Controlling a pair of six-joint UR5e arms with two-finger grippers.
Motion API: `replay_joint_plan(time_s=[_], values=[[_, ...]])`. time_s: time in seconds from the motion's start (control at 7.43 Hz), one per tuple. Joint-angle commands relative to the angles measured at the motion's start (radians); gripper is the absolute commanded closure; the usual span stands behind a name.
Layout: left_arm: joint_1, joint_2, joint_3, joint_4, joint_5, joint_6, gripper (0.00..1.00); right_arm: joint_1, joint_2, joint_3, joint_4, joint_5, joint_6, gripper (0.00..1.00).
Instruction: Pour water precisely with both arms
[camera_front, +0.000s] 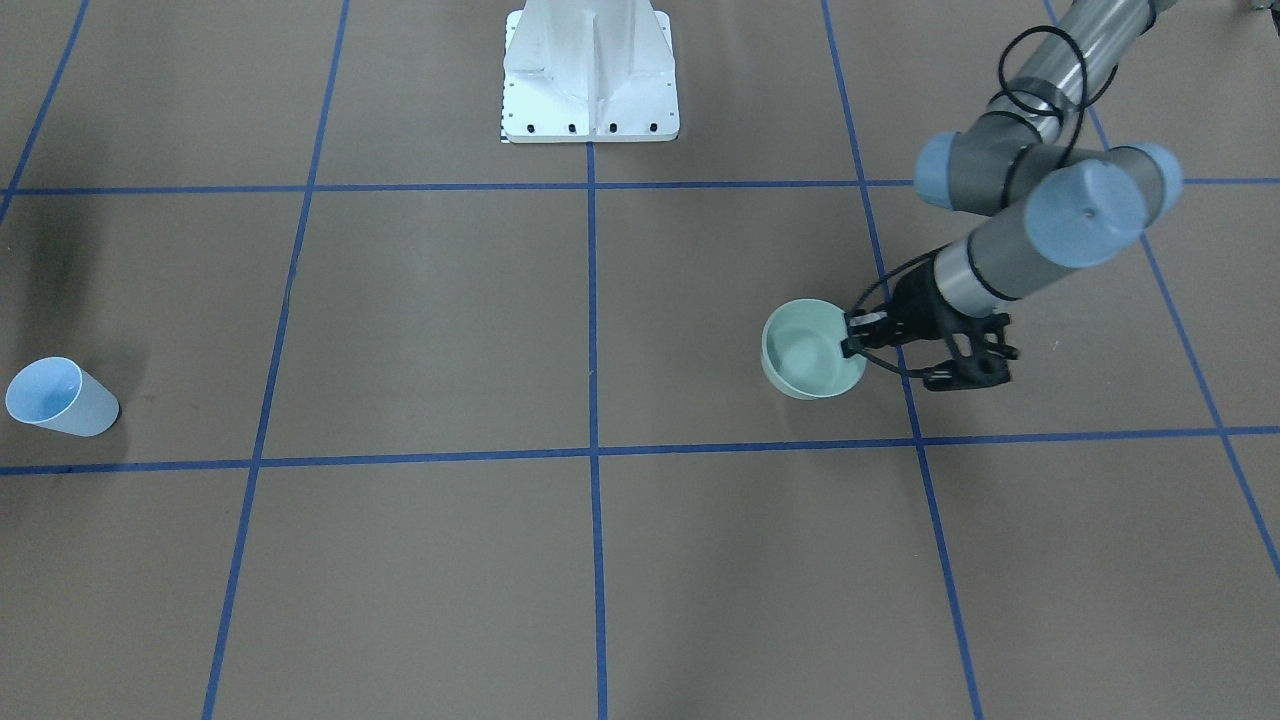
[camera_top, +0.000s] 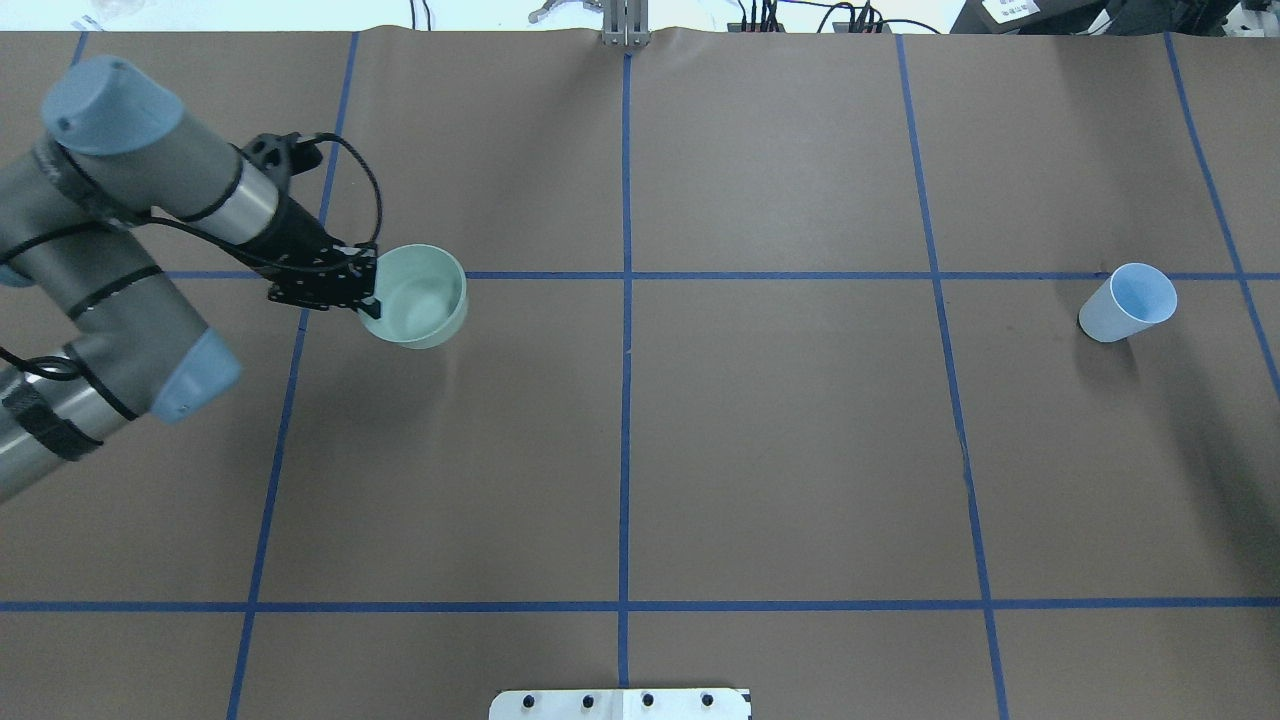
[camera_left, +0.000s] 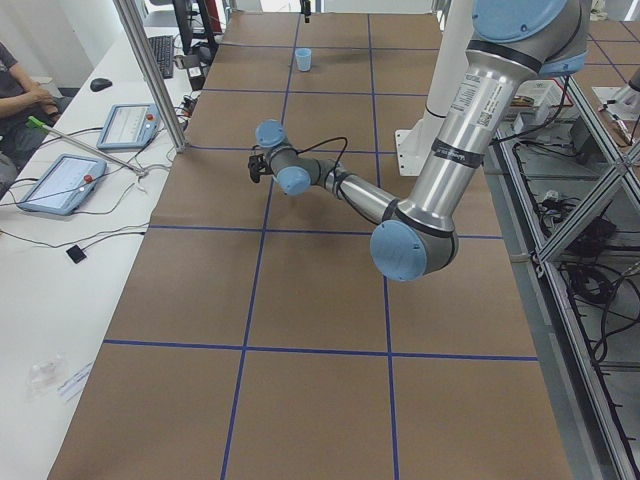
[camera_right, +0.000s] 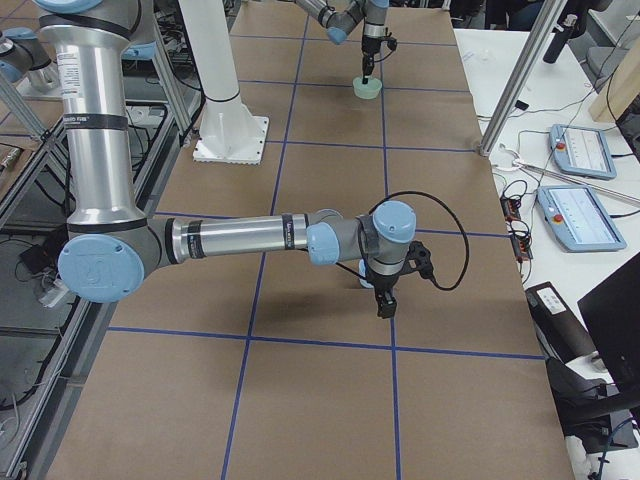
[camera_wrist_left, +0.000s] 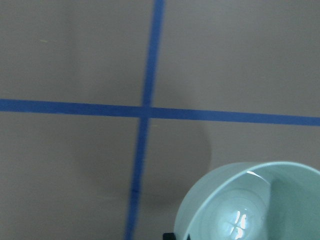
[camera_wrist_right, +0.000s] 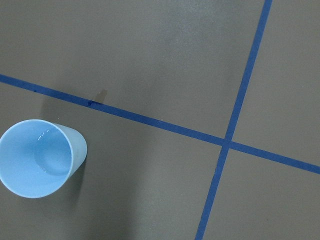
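A pale green cup is held in the air left of centre in the overhead view. My left gripper comes in from the side, and its fingers are closed over the cup's near rim. A light blue cup stands upright far off on the other side, with a little water in it. My right gripper shows only in the exterior left and right views, pointing down above the table by the blue cup. It is open.
The white bolted pedestal stands at the robot's side of the table. Blue tape lines cross the brown table cover. Operator tablets lie on a side table.
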Motion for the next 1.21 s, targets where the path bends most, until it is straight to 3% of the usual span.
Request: replay_joint_plan(time_s=[0.0, 0.13, 0.27, 0.67, 0.81, 0.94, 1.08], values=[[0.149, -0.161, 0.011, 0.091, 0.158, -0.126, 1.00, -0.002, 0.000, 0.000, 0.008, -0.001, 0.000, 0.00], [0.199, -0.266, 0.048, 0.204, 0.211, -0.126, 1.00, -0.008, 0.000, -0.002, 0.013, 0.000, 0.000, 0.00], [0.226, -0.304, 0.078, 0.224, 0.243, -0.128, 1.00, -0.008, 0.000, 0.000, 0.013, 0.000, 0.000, 0.00], [0.247, -0.306, 0.101, 0.218, 0.263, -0.126, 1.00, -0.012, 0.000, 0.000, 0.013, 0.002, 0.000, 0.00], [0.249, -0.306, 0.108, 0.218, 0.264, -0.126, 0.90, -0.012, 0.000, 0.000, 0.013, 0.002, 0.000, 0.00], [0.255, -0.316, 0.127, 0.213, 0.264, -0.126, 0.54, -0.012, 0.000, 0.001, 0.013, 0.000, 0.000, 0.00], [0.258, -0.326, 0.143, 0.207, 0.264, -0.126, 0.45, -0.012, 0.000, 0.001, 0.013, 0.002, 0.000, 0.00]])
